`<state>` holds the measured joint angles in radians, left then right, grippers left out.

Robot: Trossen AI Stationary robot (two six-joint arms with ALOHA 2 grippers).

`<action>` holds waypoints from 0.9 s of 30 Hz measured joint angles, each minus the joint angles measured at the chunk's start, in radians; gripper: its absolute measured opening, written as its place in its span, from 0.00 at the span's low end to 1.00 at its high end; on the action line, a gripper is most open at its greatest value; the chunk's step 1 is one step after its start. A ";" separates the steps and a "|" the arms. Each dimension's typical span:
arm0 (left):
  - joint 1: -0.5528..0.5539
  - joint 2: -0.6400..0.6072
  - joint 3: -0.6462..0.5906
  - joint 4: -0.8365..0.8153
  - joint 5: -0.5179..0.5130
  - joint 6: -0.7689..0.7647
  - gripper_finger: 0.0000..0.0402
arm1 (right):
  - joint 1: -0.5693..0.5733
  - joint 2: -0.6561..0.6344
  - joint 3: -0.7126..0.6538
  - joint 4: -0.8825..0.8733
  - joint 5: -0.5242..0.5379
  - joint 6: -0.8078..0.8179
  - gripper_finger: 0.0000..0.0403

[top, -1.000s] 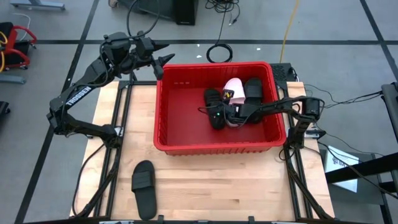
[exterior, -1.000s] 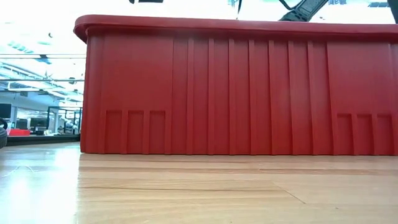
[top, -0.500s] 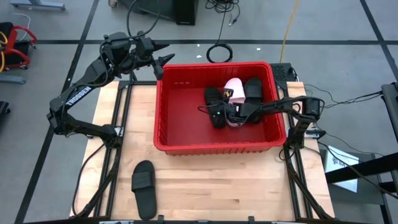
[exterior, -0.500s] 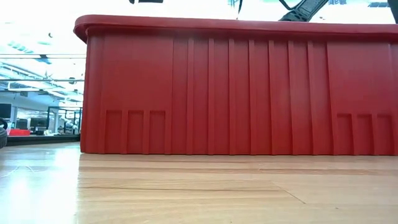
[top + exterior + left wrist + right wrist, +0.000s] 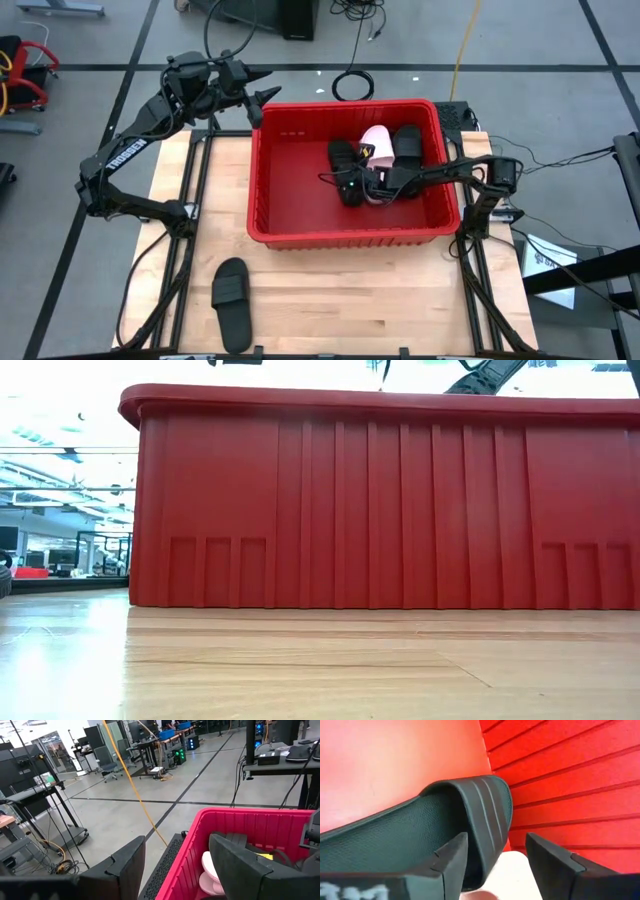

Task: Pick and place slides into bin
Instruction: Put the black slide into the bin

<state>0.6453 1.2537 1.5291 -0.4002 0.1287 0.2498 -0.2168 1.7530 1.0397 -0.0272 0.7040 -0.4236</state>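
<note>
Right pincer (image 5: 352, 188) now parted over black slide (image 5: 420, 830) in bin (image 5: 300, 232), seemingly released, left pincer (image 5: 262, 95) wide, idle.

Low view: inside of bin (image 5: 380, 500) hidden behind its red wall. Pile of slides (image 5: 375, 160) partly hidden under right arm. Black slide (image 5: 420, 830) cut off at picture's edge.

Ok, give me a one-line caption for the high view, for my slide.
Right tool open over slides in the red bin; left tool waits by its far corner; one black slide remains on the table.
</note>
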 joint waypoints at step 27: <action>-0.064 -0.181 0.000 -0.193 -0.062 0.066 0.56 | 0.086 -0.394 -0.001 0.012 0.000 0.055 0.46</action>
<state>0.5814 1.0725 1.5295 -0.5930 0.0664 0.3157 -0.1303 1.3591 1.0389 -0.0152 0.7037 -0.3684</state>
